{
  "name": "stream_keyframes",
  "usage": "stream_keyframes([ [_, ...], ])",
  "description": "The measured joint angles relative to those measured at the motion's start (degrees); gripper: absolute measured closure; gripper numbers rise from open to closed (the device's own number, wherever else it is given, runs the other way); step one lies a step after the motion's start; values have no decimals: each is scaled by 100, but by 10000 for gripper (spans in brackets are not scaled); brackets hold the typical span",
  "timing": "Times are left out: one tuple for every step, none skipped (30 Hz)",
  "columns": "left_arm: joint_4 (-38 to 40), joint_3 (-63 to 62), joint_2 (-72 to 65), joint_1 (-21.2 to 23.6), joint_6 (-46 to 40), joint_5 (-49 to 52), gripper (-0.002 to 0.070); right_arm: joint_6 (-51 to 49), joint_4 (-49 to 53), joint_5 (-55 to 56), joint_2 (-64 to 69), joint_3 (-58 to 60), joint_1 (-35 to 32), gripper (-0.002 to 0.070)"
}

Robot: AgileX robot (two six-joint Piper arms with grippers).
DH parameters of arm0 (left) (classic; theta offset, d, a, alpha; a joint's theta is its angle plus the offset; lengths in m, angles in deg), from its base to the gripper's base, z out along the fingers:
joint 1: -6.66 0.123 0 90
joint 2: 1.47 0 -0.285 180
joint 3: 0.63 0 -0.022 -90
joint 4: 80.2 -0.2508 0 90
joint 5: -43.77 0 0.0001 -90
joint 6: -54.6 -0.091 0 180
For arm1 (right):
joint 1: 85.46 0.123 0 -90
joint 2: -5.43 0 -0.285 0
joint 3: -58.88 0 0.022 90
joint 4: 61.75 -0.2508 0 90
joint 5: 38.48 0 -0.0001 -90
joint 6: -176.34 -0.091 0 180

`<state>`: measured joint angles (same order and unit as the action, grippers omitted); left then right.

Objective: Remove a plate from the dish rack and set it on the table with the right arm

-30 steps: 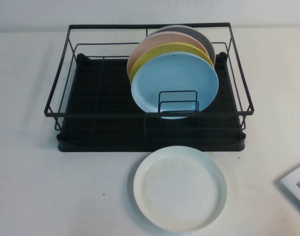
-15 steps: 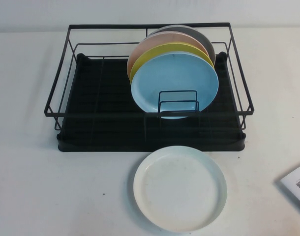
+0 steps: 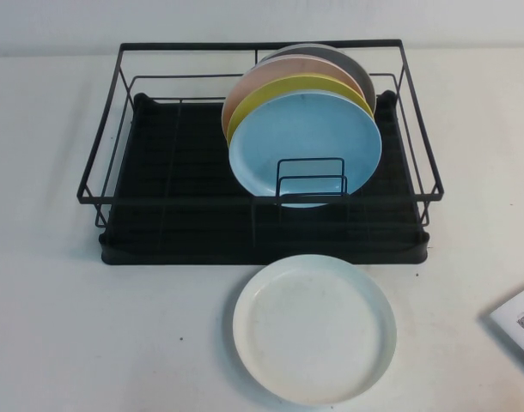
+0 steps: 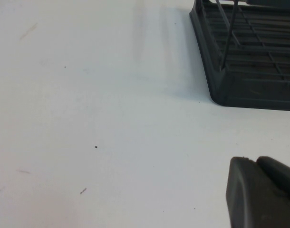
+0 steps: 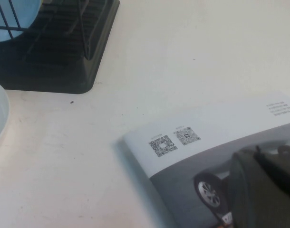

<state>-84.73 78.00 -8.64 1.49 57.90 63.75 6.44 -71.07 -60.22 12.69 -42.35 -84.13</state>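
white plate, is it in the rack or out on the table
Out: the white plate lies flat on the table, in front of the dish rack.

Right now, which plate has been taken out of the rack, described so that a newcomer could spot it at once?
Start at the black wire dish rack at the middle of the table. On the bare surface just in front of it, toward the robot, lies the plate. It is white and flat on the table, while the blue, yellow, pink and grey plates stand on edge in the rack.

matte black moulded fingers [image 4: 259,194] with rounded edges, likewise dark fingers [image 5: 264,190]
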Motion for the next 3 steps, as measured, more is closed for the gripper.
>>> stream_keyframes([
  [0,0,0,0,0,0,679,0,0,-9,0,0,0,694],
  [0,0,0,0,0,0,679,0,0,-9,0,0,0,694],
  [0,0,0,0,0,0,679,0,0,-9,0,0,0,694],
])
